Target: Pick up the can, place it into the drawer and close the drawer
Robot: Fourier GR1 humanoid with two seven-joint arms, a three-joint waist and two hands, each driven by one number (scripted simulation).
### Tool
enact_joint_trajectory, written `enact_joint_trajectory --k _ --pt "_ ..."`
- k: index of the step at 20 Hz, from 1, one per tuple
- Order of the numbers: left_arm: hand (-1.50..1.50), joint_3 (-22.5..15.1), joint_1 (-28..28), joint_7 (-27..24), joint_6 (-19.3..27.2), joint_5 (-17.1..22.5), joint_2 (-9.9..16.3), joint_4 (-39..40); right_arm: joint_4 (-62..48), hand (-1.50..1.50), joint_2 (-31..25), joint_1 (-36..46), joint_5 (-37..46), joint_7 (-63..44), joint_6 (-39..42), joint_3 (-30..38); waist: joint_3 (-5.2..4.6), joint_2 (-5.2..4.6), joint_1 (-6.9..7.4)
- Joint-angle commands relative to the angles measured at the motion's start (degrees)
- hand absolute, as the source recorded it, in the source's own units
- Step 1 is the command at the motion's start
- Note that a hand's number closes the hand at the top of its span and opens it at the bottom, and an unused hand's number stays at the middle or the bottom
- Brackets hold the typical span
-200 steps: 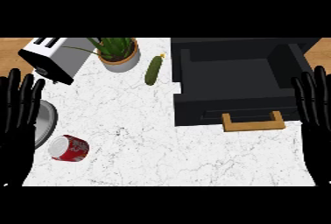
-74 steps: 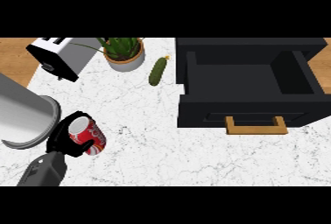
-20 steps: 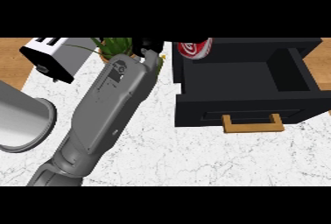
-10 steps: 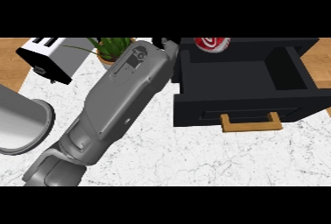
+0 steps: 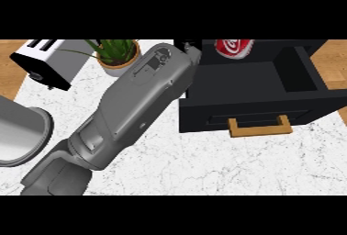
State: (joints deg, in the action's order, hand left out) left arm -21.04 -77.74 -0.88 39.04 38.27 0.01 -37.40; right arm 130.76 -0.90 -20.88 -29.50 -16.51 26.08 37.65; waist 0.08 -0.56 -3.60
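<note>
**Can at the back of the open drawer**

Over the far end of the open black drawer (image 5: 298, 78), the red can (image 5: 234, 47) shows at the view's top edge. The left forearm (image 5: 129, 110) slants up across the white counter (image 5: 203, 160); its black hand (image 5: 190, 46) is mostly hidden beside the can, so its hold cannot be told. A potted plant (image 5: 116, 54) and toaster (image 5: 46, 59) stand to the left.
</note>
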Motion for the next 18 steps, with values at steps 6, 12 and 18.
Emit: enact_joint_trajectory --k 6,12,18 --pt "1.5 -5.91 -2.29 -2.0 1.12 8.15 -0.01 5.76 -0.96 -1.5 -2.38 1.13 -2.84 -1.08 -0.25 2.18 0.02 -0.2 -0.81" --pt "-1.5 -8.56 -2.23 -5.76 0.96 9.45 -0.01 10.41 -2.55 -1.5 -2.66 2.32 -1.73 -0.76 0.29 1.68 0.06 -0.48 -1.23" --pt "-1.5 -10.32 -3.59 -5.47 3.77 12.5 -0.01 11.94 1.15 -1.5 -0.33 0.93 -1.56 -0.64 0.18 0.48 0.04 -0.48 -1.58"
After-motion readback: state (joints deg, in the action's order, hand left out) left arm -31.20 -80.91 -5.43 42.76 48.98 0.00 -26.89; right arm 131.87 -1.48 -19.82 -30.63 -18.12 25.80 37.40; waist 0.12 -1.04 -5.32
